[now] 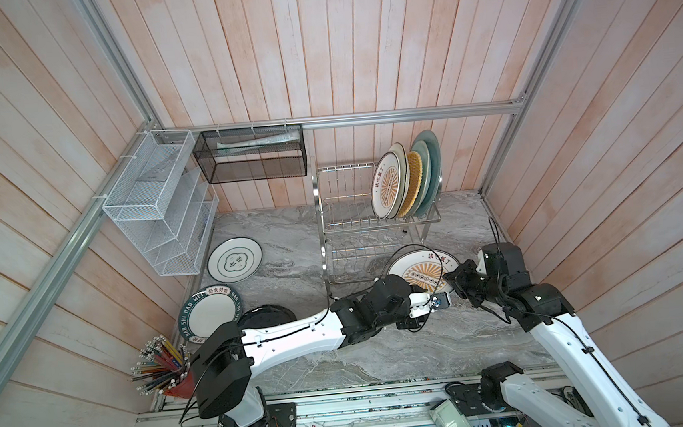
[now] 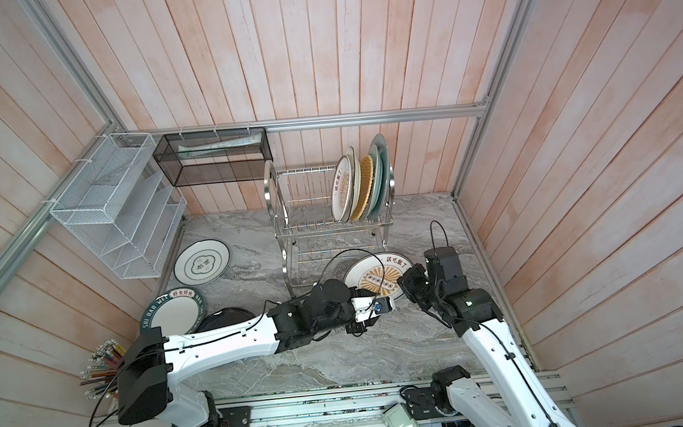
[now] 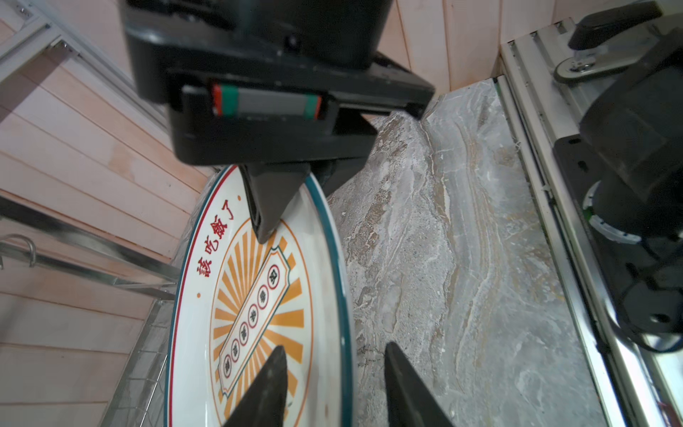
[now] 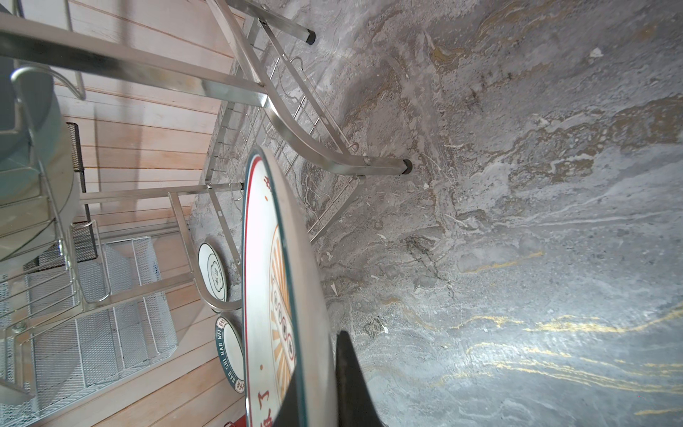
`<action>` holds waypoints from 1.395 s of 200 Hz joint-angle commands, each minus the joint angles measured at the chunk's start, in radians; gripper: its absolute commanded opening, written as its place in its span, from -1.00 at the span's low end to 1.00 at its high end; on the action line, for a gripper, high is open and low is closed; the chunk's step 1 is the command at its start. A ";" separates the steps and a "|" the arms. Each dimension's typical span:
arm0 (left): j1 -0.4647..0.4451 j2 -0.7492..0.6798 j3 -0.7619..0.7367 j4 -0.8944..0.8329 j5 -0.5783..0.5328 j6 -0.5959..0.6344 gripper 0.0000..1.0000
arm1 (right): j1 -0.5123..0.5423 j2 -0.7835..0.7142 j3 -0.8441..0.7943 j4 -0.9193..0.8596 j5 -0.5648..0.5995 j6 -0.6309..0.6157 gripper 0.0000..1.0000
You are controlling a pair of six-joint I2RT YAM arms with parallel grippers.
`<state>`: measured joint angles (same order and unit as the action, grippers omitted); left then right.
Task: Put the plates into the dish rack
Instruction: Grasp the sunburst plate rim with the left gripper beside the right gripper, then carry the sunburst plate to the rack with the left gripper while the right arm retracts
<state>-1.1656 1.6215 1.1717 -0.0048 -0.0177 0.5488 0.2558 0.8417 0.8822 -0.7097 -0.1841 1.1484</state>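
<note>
The step in hand looks like a handover of the sunburst plate (image 3: 255,314). The right end effector (image 1: 450,279) pinches one rim and holds the plate tipped on edge just in front of the dish rack (image 1: 357,221), near its lower tier. The left end effector (image 3: 334,347) has its fingers spread astride the opposite rim, not yet clamped. That grip probably has to seat firmly before the right lets go. The plate then needs steering upright into a free slot beside the racked plates (image 1: 408,180) on the upper tier. A green-ringed plate (image 1: 235,259), a lettered plate (image 1: 210,312) and a black plate (image 1: 266,314) lie on the grey marbled tabletop (image 1: 384,353), boxed in by pale pink plank walls (image 1: 360,54).
</note>
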 commanded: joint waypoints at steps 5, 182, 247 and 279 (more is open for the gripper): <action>-0.014 0.035 0.025 0.029 -0.088 -0.009 -0.23 | 0.008 -0.013 0.007 0.049 0.000 0.017 -1.00; -0.033 -0.599 -0.187 -0.138 0.237 -0.288 -1.00 | 0.006 0.034 0.035 0.385 0.030 -0.393 0.95; 0.076 -0.720 -0.127 0.235 0.301 -0.445 -1.00 | 0.007 -0.005 -0.033 0.478 -0.031 -0.439 0.96; 0.095 -0.611 0.008 0.336 0.112 -0.465 -1.00 | 0.006 -0.051 -0.084 0.552 -0.068 -0.467 0.96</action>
<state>-1.0801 0.9451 1.0592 0.1253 0.2256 0.1261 0.2611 0.8257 0.8276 -0.2523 -0.2008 0.7277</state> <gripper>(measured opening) 0.087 0.978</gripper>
